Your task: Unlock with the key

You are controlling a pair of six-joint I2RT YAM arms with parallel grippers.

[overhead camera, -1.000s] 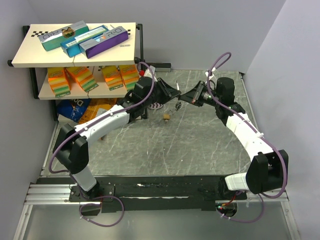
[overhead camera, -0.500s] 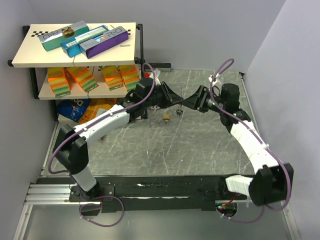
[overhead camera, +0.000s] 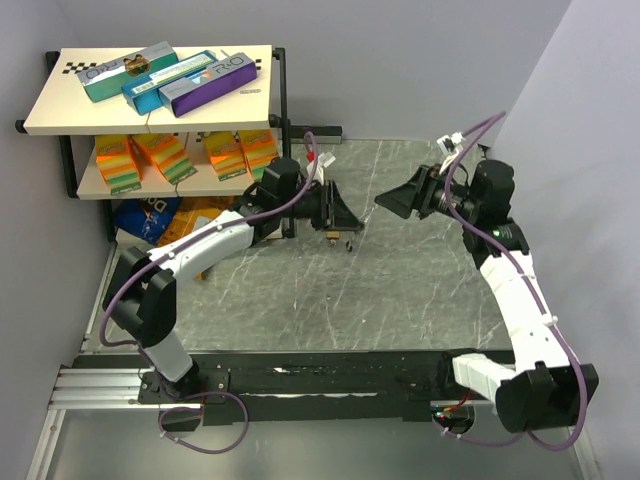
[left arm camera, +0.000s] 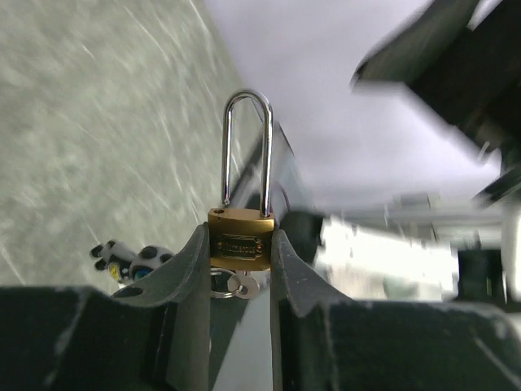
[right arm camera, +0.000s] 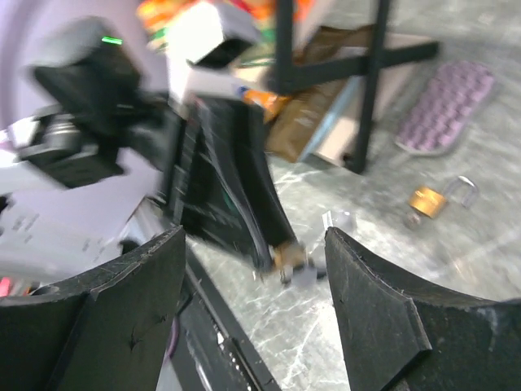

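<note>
My left gripper (left arm camera: pixel 239 233) is shut on the brass body of a small padlock (left arm camera: pixel 240 244), whose steel shackle (left arm camera: pixel 247 122) points away from the wrist. A small silver key (left arm camera: pixel 242 285) on a ring hangs under the lock's body, between the fingers. In the top view the left gripper (overhead camera: pixel 345 222) is at mid-table, and my right gripper (overhead camera: pixel 390 203) is to its right, apart from it. The right gripper (right arm camera: pixel 254 236) stands wide open with nothing held, facing the blurred padlock (right arm camera: pixel 289 259) and key (right arm camera: pixel 304 274). I cannot tell whether the shackle is latched.
A second brass padlock (right arm camera: pixel 427 199) lies on the marbled table (overhead camera: pixel 400 290) near a purple bumpy pad (right arm camera: pixel 446 110). A two-level shelf rack (overhead camera: pixel 60 110) with boxes stands at the back left, with bags under it. A small spotted object (left arm camera: pixel 130 261) lies beside the left fingers.
The right gripper was shut at the key, then opened and drew back to the right. The left gripper kept its hold on the padlock and moved toward the front, turning clearly.
</note>
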